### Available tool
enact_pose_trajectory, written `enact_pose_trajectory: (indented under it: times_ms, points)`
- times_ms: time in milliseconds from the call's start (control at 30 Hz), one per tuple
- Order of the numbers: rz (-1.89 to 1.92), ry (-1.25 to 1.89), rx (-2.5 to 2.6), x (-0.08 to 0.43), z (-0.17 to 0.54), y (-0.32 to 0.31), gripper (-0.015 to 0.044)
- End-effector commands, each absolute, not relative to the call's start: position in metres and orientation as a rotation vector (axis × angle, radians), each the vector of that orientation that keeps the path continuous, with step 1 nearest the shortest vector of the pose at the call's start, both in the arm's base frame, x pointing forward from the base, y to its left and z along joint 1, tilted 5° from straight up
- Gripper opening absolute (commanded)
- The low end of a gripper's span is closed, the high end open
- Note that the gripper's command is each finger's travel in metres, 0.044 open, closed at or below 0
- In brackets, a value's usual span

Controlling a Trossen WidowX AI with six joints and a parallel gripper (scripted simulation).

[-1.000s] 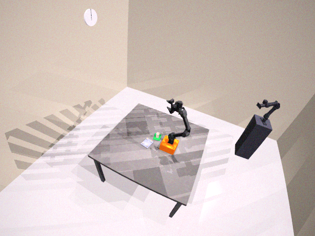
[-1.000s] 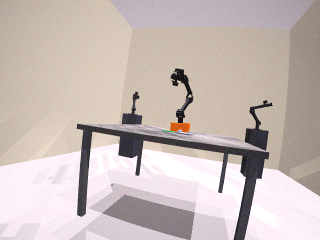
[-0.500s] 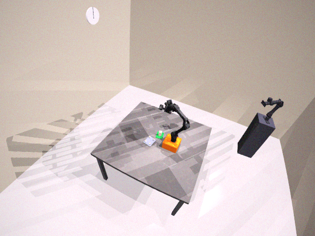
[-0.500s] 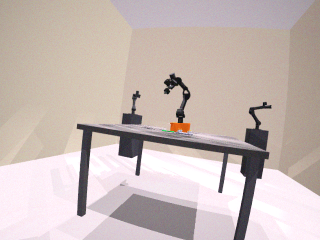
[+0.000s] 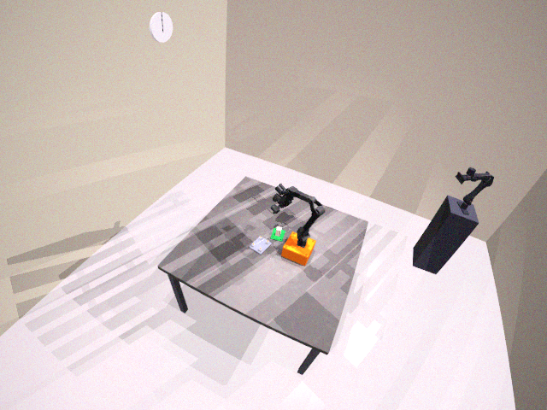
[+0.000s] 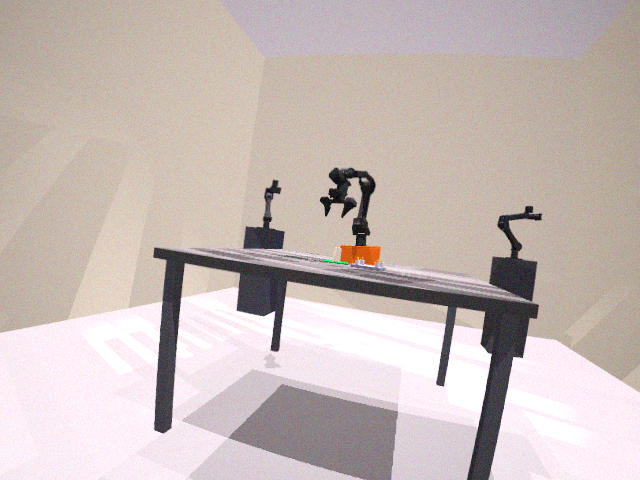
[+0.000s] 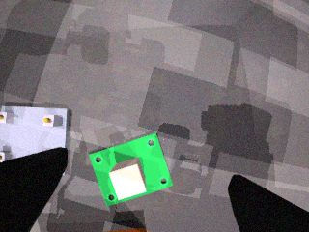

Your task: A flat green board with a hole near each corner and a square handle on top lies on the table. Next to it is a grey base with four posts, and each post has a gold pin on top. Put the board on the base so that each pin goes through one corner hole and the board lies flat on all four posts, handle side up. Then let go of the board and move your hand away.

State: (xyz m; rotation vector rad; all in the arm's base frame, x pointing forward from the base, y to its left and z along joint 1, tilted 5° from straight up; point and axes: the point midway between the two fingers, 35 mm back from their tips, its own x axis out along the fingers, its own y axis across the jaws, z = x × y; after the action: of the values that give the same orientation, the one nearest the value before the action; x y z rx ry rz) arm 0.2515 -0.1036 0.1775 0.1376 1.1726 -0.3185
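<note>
One grey patchwork-shaded table [image 5: 282, 282] [image 6: 320, 273] between plain beige walls [image 5: 110, 110] [image 6: 413, 129].

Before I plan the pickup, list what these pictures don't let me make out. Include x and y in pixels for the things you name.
- Fourth post of the grey base [image 5: 259, 248] [image 6: 368, 267] [image 7: 31, 132]: wrist view, hidden behind a black finger or cut off by the left edge.
- Corner holes of the green board [image 5: 274, 238] [image 6: 329, 261] [image 7: 156, 164]: exterior view, seen too nearly edge-on.
- Table under the handle's [image 5: 278, 231] [image 6: 337, 253] [image 7: 128, 183] board: every view, covered by the board.
- Clock's [image 5: 161, 27] numerals, if any: top view, too small.
</note>
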Motion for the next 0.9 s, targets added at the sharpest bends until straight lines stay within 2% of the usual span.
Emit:
enact_pose_trajectory:
  times_ms: [0,500,633,867]
  points:
    - [-0.021,1.481,-0.141,0.229,0.107,-0.091,0.044]
    - [0.059,1.539,-0.196,0.221,0.093,-0.084,0.044]
    - [0.059,1.54,-0.196,0.223,0.061,-0.087,0.044]
    - [0.059,1.54,-0.196,0.223,0.053,-0.087,0.044]
